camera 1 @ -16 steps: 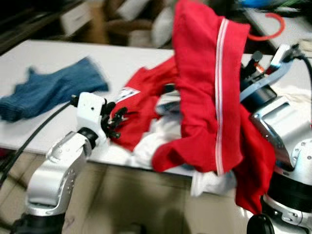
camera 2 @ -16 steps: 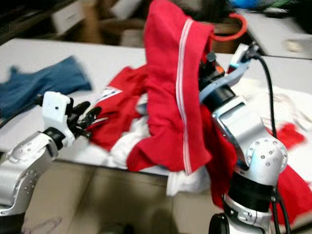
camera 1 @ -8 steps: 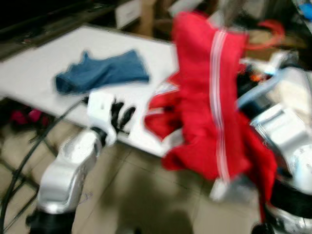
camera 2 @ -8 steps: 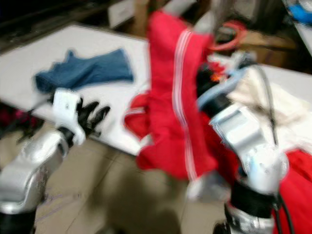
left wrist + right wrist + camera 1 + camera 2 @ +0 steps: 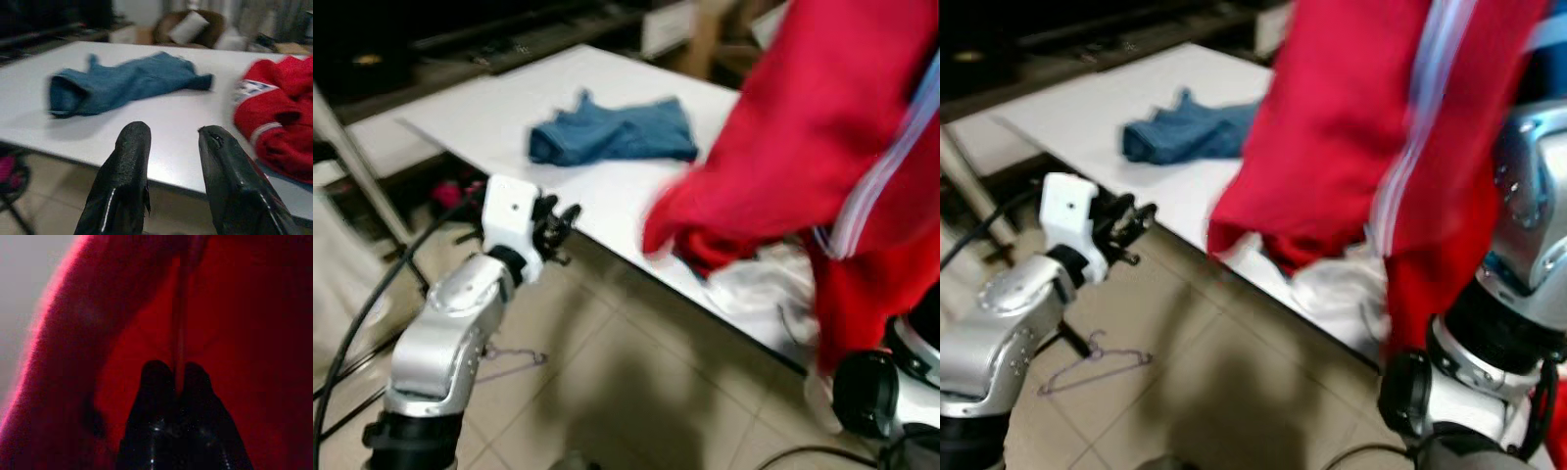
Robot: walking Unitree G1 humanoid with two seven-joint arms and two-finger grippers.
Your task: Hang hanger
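My head views are smeared with motion blur, worst on the red garment (image 5: 822, 147). The white bench (image 5: 509, 113) reads bright under soft overhead light, and the background falls dark. My left wrist view is evenly lit, slightly soft. My right wrist view is dim, deep red, heavily shadowed.

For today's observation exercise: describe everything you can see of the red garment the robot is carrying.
The red garment looks like soft sportswear fabric with pale stripes down one side. It hangs bunched and blurred above the white table's near edge. In the right wrist view, the right gripper is closed on a thin rod amid its red folds.
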